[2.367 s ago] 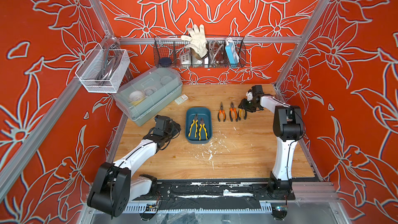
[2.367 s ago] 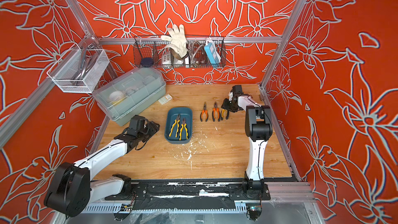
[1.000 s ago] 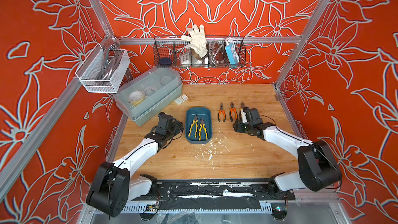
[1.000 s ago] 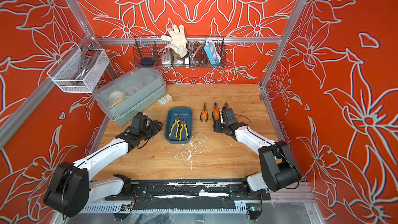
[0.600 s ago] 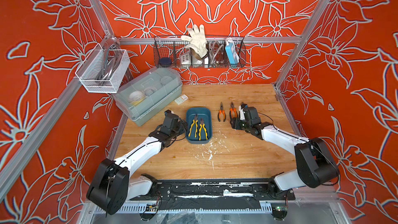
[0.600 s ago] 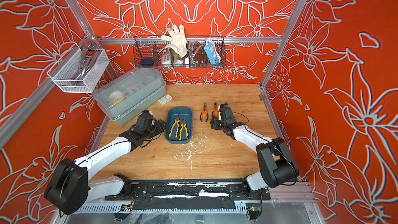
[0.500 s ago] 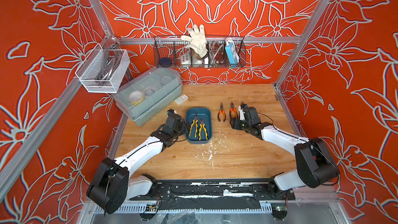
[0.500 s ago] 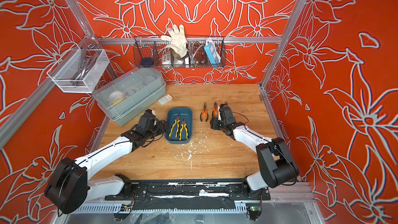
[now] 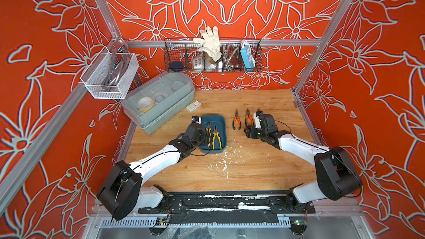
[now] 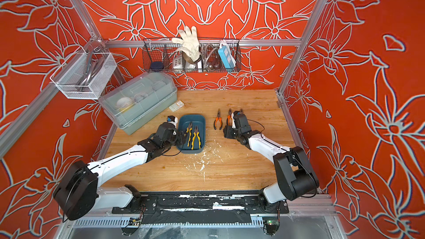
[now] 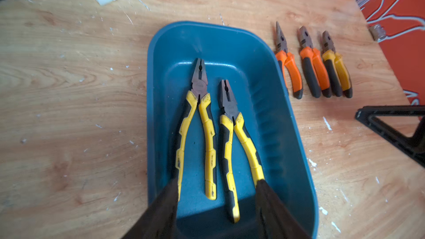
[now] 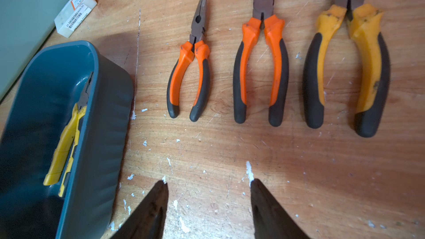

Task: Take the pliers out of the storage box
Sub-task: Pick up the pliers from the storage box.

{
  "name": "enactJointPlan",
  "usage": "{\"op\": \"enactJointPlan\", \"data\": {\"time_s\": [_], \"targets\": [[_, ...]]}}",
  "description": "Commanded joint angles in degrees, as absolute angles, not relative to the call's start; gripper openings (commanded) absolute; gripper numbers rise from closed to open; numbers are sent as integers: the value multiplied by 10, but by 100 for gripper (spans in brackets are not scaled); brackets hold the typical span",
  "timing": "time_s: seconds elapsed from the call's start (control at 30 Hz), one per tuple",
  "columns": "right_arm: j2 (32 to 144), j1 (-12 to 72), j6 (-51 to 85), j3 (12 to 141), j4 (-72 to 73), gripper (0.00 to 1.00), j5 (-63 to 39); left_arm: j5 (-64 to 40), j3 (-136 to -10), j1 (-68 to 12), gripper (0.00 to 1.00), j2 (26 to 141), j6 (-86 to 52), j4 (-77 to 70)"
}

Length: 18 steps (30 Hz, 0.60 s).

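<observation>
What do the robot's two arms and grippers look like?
Both arms have smooth white link shells, left arm and right arm, joined by bulky black round joints. A thin black cable loops beside each wrist. The left gripper and right gripper carry dark fingers tapering to points. A small blue-and-white part sits on the left wrist.
</observation>
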State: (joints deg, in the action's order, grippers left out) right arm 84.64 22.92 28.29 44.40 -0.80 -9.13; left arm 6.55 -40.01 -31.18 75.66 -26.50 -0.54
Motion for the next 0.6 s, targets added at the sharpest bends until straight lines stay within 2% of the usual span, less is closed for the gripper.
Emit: {"op": "enactJointPlan", "data": {"time_s": [0.0, 0.27, 0.57], "targets": [[860, 235, 280, 464, -6, 60, -101, 53, -415, -315, 54, 775, -227, -18], [871, 240, 275, 471, -8, 60, -112, 97, -448, -319, 56, 829, -181, 7], [868, 243, 264, 471, -13, 60, -97, 135, -638, -319, 53, 978, -159, 198]]}}
